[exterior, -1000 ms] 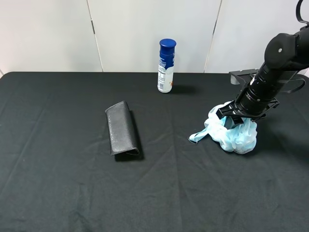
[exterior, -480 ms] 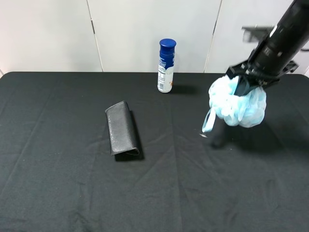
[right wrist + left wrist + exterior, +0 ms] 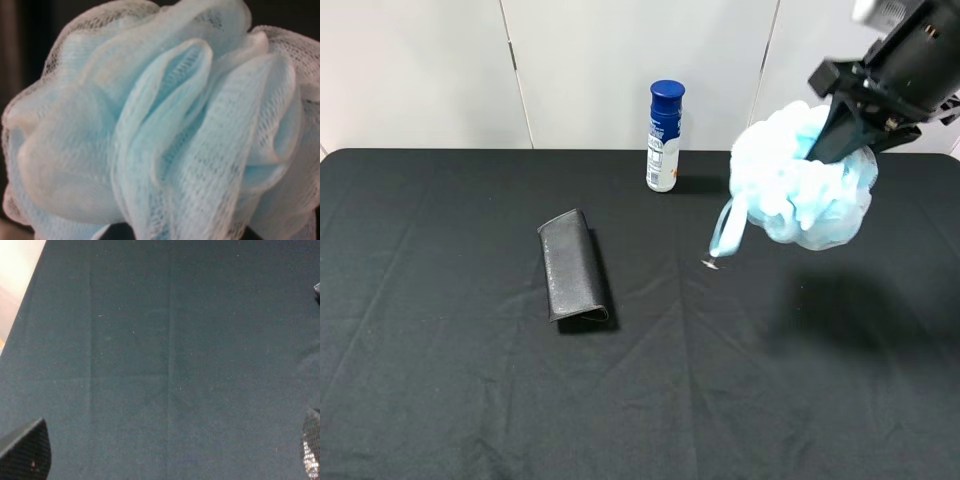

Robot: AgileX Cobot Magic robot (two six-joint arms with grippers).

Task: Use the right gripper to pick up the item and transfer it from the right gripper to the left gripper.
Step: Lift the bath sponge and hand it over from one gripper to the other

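In mid-air | right gripper (image 3: 831, 136) jaws buried in loofah (image 3: 798, 190), gripping | left gripper (image 3: 167, 450) jaws apart

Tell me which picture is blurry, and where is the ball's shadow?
Right wrist view: the loofah fills the frame, too close, mesh slightly soft. Exterior high view: sharp, its shadow lies dark on the table below. Left wrist view: dim, plain cloth.

Loofah (image 3: 800, 185): light blue and white open-weave mesh, soft, gathered in ruffled folds; the netting pattern shows clearly in the right wrist view.
Worktop (image 3: 440, 380): black cloth cover, matt, lightly creased.
Case (image 3: 573, 266): black, fine-grained, leather-like surface with a faint sheen.
Bottle (image 3: 663, 150): smooth white plastic body; glossy blue cap (image 3: 667, 95).
Right gripper (image 3: 828, 143): black housing, matt.
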